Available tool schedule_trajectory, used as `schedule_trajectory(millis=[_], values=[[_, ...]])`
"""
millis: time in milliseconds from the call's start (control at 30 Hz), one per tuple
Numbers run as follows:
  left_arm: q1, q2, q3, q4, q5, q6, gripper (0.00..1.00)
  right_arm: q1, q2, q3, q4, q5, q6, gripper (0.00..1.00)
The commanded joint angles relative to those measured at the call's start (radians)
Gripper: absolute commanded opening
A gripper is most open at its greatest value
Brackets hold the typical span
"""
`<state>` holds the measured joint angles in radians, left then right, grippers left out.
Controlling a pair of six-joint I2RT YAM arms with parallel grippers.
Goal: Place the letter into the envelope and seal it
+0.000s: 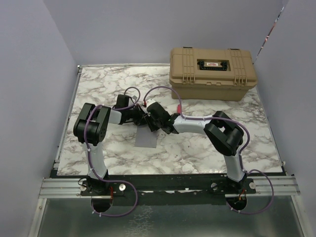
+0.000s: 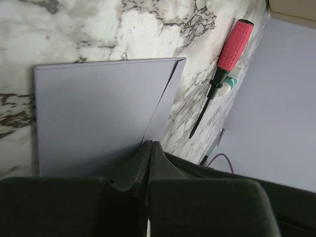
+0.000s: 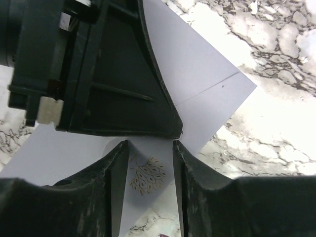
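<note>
The grey envelope point(image 2: 98, 113) is lying flat on the marble table point(image 1: 207, 148), near the middle, in front of both arms; from the top view the two arms are covering most of it, so only its near end is showing there.

The left gripper point(image 2: 148, 145) is squeezing its two black fingers tight together, with no gap between them; their tips are touching the edge of the envelope, close to the slanted fold line of the flap; I cannot tell if any paper is pinched between them or if they are only pressing on it. From the right wrist view this same gripper is showing as a big dark shape that is hiding a large part of the envelope.

The right gripper point(image 3: 150, 145) is holding its fingers apart just over the envelope; nothing is sitting between them; through the gap a small gold leafy print point(image 3: 146, 176) is showing on the grey paper, and its lower part is blurry.

The letter is not showing in any view; I cannot tell if it is inside the envelope.

A screwdriver point(image 2: 232, 47) with a red handle is lying on the table beside the envelope, not touching it; a tan case point(image 1: 212, 73) is sitting at the far right corner, well apart.
</note>
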<state>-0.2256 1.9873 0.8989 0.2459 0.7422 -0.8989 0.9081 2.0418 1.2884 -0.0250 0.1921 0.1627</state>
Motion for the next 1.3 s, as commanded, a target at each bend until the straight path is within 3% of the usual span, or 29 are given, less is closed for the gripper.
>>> schedule_trajectory(millis=[0, 333, 533, 633, 900, 1267], values=[[0.032, 0.099, -0.087, -0.203, -0.179, 0.049, 0.0, 0.002, 0.069, -0.084, -0.114, -0.057, 0.001, 0.46], [0.047, 0.103, -0.113, -0.187, -0.184, 0.032, 0.0, 0.002, 0.15, -0.044, -0.171, -0.006, 0.084, 0.55], [0.059, 0.112, -0.124, -0.176, -0.182, 0.019, 0.0, 0.002, 0.095, -0.114, -0.085, -0.089, 0.078, 0.59], [0.066, 0.116, -0.124, -0.174, -0.182, 0.016, 0.0, 0.004, 0.064, -0.138, -0.059, -0.121, 0.048, 0.59], [0.075, 0.114, -0.118, -0.172, -0.193, 0.009, 0.0, 0.051, 0.058, -0.127, -0.165, -0.037, -0.013, 0.57], [0.083, 0.118, -0.116, -0.174, -0.198, 0.009, 0.0, 0.083, 0.006, -0.19, -0.252, -0.076, 0.016, 0.53]])
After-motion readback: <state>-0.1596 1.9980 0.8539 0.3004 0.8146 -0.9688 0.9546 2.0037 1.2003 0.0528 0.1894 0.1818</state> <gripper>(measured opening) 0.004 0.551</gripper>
